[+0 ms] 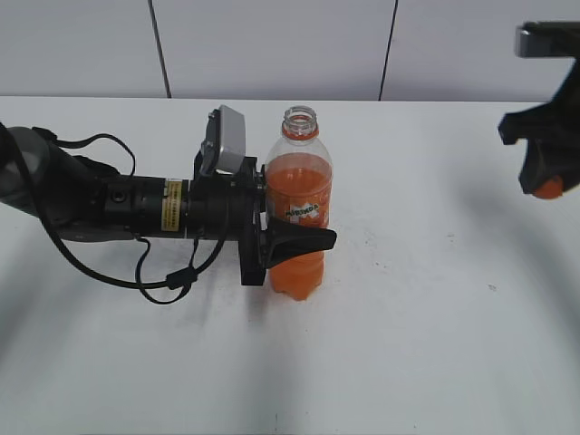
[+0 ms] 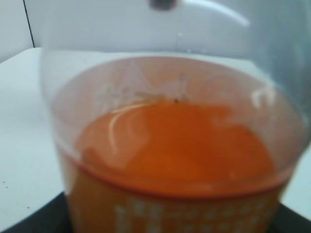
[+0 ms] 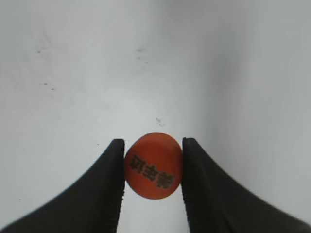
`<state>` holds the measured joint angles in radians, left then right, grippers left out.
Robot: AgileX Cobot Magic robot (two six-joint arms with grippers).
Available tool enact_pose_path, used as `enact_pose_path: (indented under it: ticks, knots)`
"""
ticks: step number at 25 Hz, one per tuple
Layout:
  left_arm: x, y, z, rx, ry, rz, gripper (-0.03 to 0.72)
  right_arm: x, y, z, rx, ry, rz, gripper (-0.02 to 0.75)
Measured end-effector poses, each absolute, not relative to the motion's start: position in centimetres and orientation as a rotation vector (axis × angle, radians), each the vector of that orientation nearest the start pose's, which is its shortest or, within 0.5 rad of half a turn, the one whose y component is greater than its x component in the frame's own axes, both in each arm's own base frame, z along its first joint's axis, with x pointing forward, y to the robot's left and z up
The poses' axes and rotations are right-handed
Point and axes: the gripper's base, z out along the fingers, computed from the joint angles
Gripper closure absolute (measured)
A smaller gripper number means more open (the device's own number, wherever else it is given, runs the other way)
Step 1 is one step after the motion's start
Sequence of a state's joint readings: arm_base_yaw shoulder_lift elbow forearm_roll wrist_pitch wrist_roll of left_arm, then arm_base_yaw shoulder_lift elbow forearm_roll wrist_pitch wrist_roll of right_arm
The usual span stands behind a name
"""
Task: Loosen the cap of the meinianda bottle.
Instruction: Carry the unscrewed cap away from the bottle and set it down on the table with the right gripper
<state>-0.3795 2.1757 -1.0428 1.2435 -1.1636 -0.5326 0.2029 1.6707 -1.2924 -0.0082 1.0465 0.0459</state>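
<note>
I see the cap already off, pinched in my right gripper near the counter's right edge. My left gripper clamps the open-necked bottle mid-counter; most seems left.

A white table fills the scene from 9 o'clock to 3 o'clock, its surface matte and lightly speckled with small dark flecks, seen most clearly in the right wrist view. Behind it, toward 12 o'clock, stands a pale grey panelled wall divided by thin dark vertical seams.
</note>
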Motion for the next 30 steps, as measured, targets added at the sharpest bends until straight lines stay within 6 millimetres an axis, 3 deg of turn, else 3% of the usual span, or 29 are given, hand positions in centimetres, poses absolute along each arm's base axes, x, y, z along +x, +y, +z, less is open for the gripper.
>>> enact_pose_path:
  ticks: [6, 9, 20, 25, 30]
  knots:
    - [32.2, -21.4, 11.0, 1.252, 1.426, -1.060, 0.266, 30.9, 0.3, 20.3, 0.054, 2.916, 0.009, 0.468]
    - [32.2, -21.4, 11.0, 1.251, 1.426, -1.060, 0.266, 30.0, -1.2, 18.4, 0.127, 2.897, 0.001, 0.468]
    - [32.3, -21.4, 11.0, 1.245, 1.432, -1.057, 0.266, 30.6, -1.5, 13.4, 0.008, 2.988, -0.010, 0.468]
    - [32.3, -21.4, 11.0, 1.244, 1.433, -1.058, 0.266, 30.8, -1.5, 12.8, 0.005, 2.984, -0.011, 0.464]
    - [32.3, -21.4, 11.0, 1.244, 1.434, -1.057, 0.266, 30.8, -1.5, 12.8, 0.002, 2.979, -0.011, 0.343]
